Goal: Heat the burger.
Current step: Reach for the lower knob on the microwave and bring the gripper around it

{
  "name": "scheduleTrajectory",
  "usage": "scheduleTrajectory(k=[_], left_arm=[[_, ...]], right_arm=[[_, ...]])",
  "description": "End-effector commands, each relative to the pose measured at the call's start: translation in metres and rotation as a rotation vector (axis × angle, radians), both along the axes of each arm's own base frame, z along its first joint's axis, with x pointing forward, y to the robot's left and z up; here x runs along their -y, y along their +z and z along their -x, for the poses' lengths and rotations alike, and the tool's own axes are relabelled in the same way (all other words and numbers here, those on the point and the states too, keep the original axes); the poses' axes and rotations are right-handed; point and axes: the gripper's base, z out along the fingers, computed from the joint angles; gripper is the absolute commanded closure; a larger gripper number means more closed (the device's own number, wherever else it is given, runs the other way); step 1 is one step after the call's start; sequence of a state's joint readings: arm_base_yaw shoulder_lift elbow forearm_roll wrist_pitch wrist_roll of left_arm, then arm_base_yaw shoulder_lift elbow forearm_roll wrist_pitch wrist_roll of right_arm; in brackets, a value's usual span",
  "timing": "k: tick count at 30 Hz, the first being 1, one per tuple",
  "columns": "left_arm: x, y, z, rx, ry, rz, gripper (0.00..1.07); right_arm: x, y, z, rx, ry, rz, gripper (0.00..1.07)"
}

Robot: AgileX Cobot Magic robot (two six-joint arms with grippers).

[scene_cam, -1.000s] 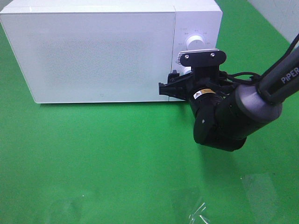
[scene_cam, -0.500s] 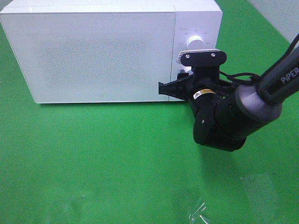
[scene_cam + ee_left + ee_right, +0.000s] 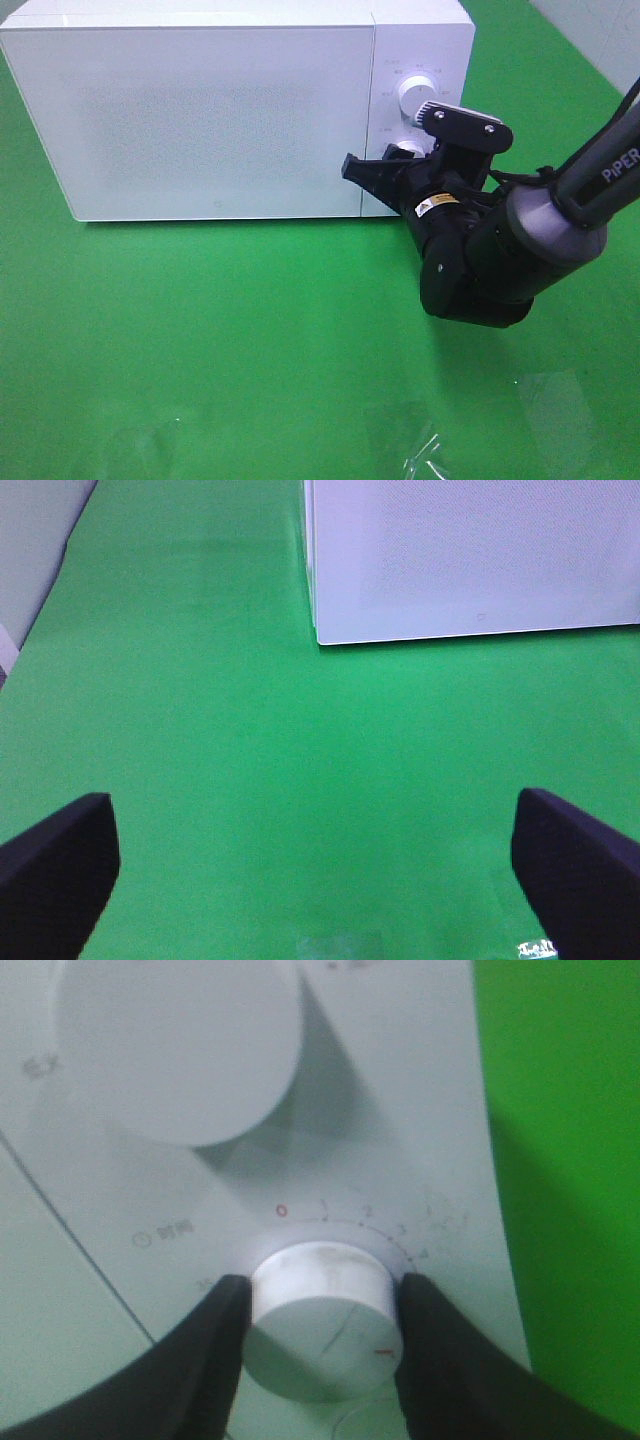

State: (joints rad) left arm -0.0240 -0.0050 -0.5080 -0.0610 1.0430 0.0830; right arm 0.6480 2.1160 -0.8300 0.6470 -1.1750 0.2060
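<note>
The burger is out of view. The white microwave (image 3: 220,110) stands at the back with its door closed. My right gripper (image 3: 403,158) is at the control panel, shut on the lower knob (image 3: 322,1320). A black finger (image 3: 200,1350) presses each side of that knob. The knob's red mark points away from the 0 on its dial. The upper knob (image 3: 415,90) is untouched. My left gripper (image 3: 320,880) hangs open over the green surface with nothing between its fingers, short of the microwave's front corner (image 3: 320,635).
Green cloth (image 3: 220,330) covers the table in front of the microwave. A crumpled piece of clear plastic film (image 3: 425,455) lies near the front edge. The right arm (image 3: 520,240) reaches in from the right.
My right gripper has shut on the lower knob and its wrist has rolled, turning the knob. The left gripper has not moved.
</note>
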Motion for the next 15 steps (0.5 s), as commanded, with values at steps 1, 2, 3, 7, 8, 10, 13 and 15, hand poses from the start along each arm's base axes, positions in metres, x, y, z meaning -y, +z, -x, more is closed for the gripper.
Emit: scheduleTrajectory(k=[1, 2, 3, 7, 8, 10, 13, 15], left_arm=[[0.000, -0.001, 0.003, 0.018, 0.001, 0.002, 0.07], [0.000, -0.001, 0.003, 0.018, 0.001, 0.002, 0.07], [0.000, -0.001, 0.003, 0.018, 0.001, 0.002, 0.07], [0.000, -0.001, 0.003, 0.018, 0.001, 0.002, 0.07], [0.000, -0.001, 0.003, 0.018, 0.001, 0.002, 0.07], [0.000, -0.001, 0.003, 0.018, 0.001, 0.002, 0.07], [0.000, -0.001, 0.003, 0.018, 0.001, 0.002, 0.07], [0.000, -0.001, 0.003, 0.018, 0.001, 0.002, 0.07]], right_arm=[[-0.016, 0.015, -0.006, 0.074, 0.124, -0.226, 1.06], [-0.017, 0.016, -0.005, 0.070, 0.137, -0.377, 1.06], [-0.017, 0.016, -0.005, 0.070, 0.137, -0.377, 1.06], [-0.019, 0.018, -0.005, 0.033, 0.153, -0.662, 1.06], [-0.020, 0.018, -0.004, 0.014, 0.157, -0.781, 1.06], [-0.020, 0.020, -0.004, 0.012, 0.156, -0.905, 1.06], [-0.019, 0.024, -0.004, 0.032, 0.166, -1.065, 1.06], [-0.019, 0.026, -0.004, 0.046, 0.176, -1.139, 1.06]])
